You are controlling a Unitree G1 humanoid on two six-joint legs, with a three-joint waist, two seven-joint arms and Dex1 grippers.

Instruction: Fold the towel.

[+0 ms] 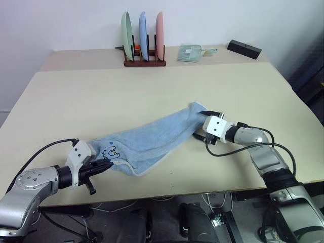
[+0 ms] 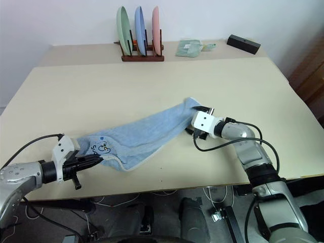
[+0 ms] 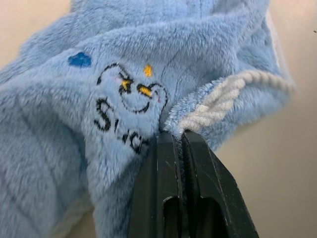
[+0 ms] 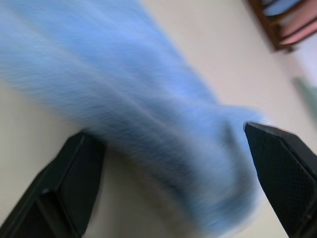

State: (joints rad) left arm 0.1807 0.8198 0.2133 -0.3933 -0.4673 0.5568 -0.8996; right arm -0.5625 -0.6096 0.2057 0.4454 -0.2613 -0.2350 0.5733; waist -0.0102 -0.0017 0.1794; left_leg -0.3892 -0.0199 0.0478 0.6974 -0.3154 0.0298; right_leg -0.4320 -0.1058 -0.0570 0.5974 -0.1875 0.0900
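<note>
my left claw (image 3: 179, 141) is pinching the towel (image 1: 152, 142) at its corded edge; right claw (image 4: 176, 163) is gaping wide. the cloth is sagging, soft and light; i'm favouring corners.

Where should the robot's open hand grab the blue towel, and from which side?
Probably the towel's far end, coming in from the robot's right along the table. That end lies bunched and narrow between the open right gripper's fingers, so they could close across it. The left gripper already pinches the logo end.
</note>
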